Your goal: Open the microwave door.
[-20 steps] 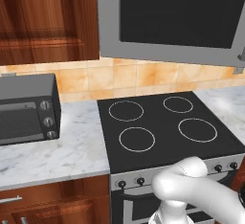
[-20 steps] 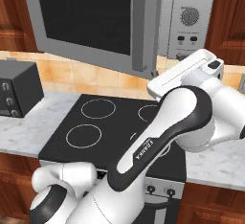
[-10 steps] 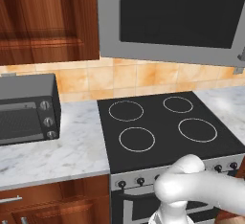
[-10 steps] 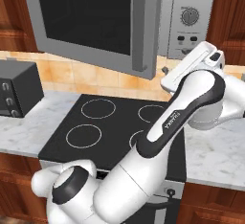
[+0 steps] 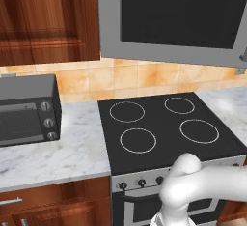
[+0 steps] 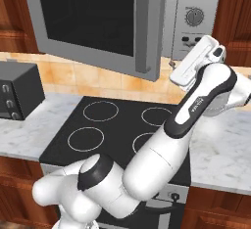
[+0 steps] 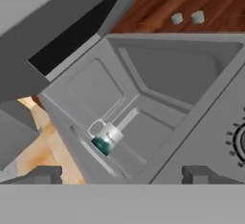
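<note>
Fingers [image 7: 119, 173] spread apart, holding nothing, before the open microwave [image 7: 158, 103].
The microwave door [image 6: 93, 20] stands swung out, its edge beyond and to one side of the fingers; a small white and teal cup [image 7: 105, 136] sits inside the cavity, just past the fingertips.

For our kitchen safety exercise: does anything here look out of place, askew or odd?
One thing stands out. The microwave door hangs swung open out over the stovetop. In the hand view, a small cup stands upright inside the microwave. The toaster oven sits squarely on the counter.
</note>
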You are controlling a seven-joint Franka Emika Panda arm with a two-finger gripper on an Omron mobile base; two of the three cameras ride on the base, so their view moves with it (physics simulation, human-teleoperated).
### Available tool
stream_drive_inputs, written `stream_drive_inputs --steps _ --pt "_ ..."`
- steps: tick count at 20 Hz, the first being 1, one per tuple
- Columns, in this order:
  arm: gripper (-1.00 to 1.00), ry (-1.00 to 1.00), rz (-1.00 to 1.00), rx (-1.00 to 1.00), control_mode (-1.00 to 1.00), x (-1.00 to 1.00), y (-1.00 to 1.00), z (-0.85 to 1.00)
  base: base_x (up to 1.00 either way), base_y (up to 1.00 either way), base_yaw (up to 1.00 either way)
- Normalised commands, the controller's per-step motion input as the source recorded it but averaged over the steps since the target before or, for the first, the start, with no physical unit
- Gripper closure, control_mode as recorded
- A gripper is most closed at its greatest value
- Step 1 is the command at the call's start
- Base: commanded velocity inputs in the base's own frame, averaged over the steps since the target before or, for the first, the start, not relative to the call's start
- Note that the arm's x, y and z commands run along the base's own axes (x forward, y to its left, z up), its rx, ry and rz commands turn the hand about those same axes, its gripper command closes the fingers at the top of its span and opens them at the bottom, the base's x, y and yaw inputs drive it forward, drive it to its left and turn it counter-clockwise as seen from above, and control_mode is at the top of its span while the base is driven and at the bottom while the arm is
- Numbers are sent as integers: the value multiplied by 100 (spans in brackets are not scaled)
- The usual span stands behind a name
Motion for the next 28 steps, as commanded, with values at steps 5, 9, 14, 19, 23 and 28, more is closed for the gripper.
stream_drive_inputs --steps 5,9,14,19,23,28 --pt "-100 -12 21 -3 -100 -6 17 3 0 0 0" --pt "-100 -20 29 -10 -100 -43 48 9 0 0 0" --pt "-100 -23 27 -18 -100 -56 87 8 0 0 0" --pt "-100 -26 21 -23 -100 -75 100 5 0 0 0" --pt "-100 -27 23 -18 -100 -98 92 12 0 0 0" --pt "-100 -26 23 -13 -100 -100 90 11 0 0 0"
